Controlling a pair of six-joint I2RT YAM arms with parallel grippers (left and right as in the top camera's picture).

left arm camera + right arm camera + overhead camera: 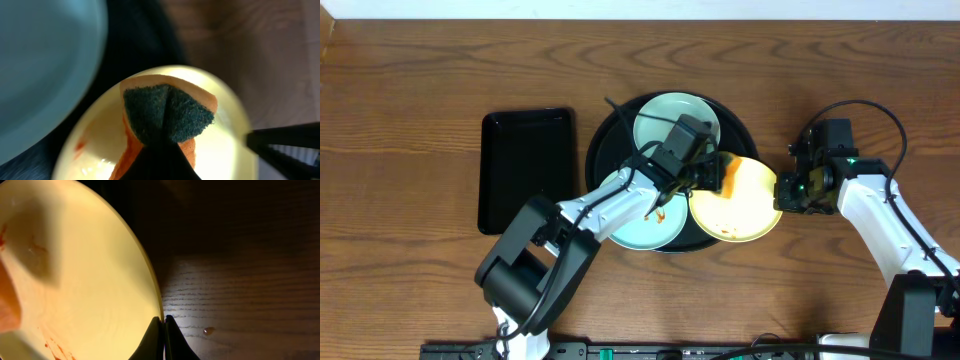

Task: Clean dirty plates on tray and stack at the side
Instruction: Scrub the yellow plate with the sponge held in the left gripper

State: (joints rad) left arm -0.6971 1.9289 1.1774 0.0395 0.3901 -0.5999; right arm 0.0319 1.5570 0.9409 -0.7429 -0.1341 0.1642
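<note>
1. Folded orange-green sponge (167, 115) is sitting pinched in left gripper (712, 172) over pale yellow round plate (745, 205), four o'clock on round black tray (605, 150).
2. Right gripper (162, 330) is clamping its three-o'clock rim and should be bracing firmly against scrubbing.

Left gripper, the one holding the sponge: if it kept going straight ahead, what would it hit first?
The yellow plate: the left gripper points its folded sponge down into that plate's bowl, so the sponge would press there first. Whether it already touches is unclear.
</note>
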